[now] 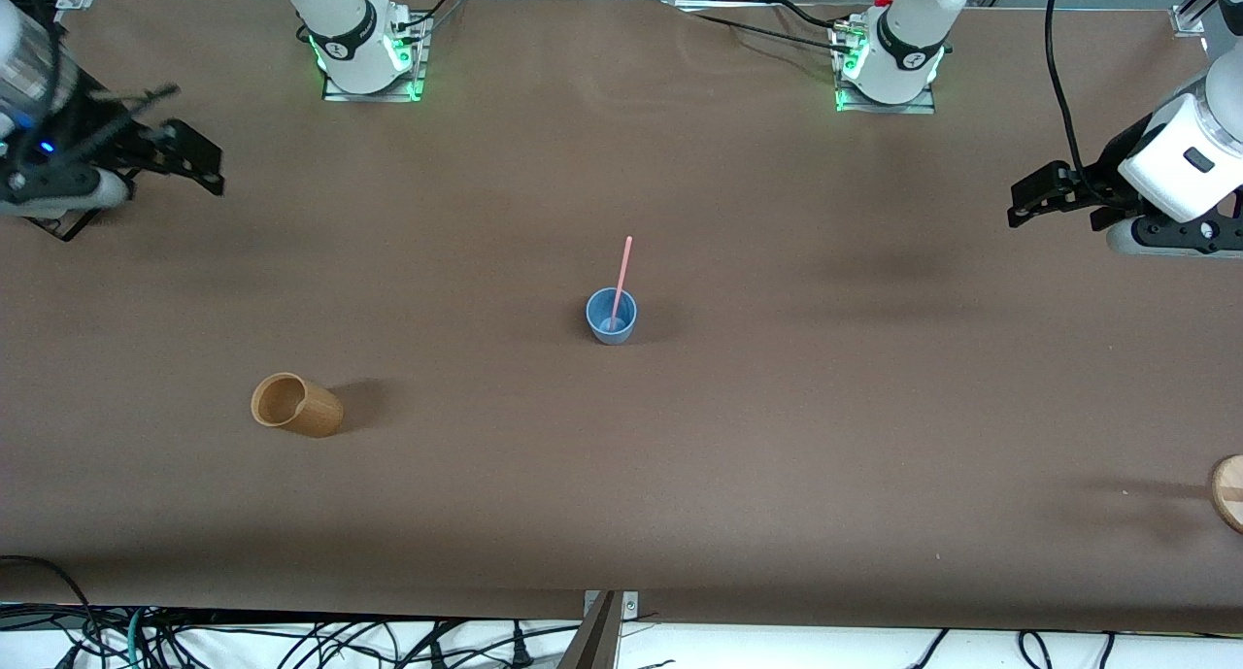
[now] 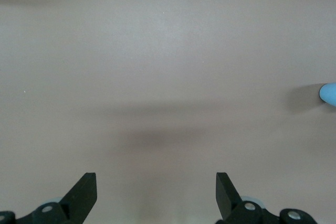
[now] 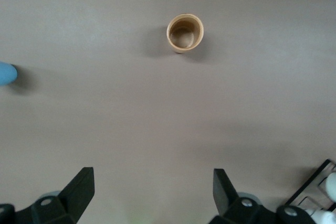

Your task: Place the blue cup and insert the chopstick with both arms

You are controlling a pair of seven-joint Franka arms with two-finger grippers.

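So here's where things sit. The small light-blue plastic cup [image 1: 612,317] is standing upright around the middle of the brown surface [image 1: 777,436], and the thin pink chopstick [image 1: 621,279] is in it, lower end down inside the cup and the upper part leaning out over the rim toward my bases.

My left hand [image 1: 1031,203] is up in the air over the left arm's end of the surface, fingers spread wide with nothing between them. From my left wrist camera I can see both black fingertips [image 2: 84,190] apart over bare brown surface, and just a sliver of the blue cup [image 2: 329,94] at the edge of the picture.

My right hand [image 1: 199,164] hangs over the right arm's end of the surface, also released and empty. The right wrist camera shows its fingertips [image 3: 81,187] wide apart, the blue cup [image 3: 6,73] peeking in at one edge, and a tan-brown wooden cup [image 3: 185,33] standing with its mouth up.

That wooden cup [image 1: 296,405] is nearer to the front camera than the blue one, toward the right arm's end. There's also a round pale wooden thing [image 1: 1229,491] cut off at the edge by the left arm's end; can't tell what it is.
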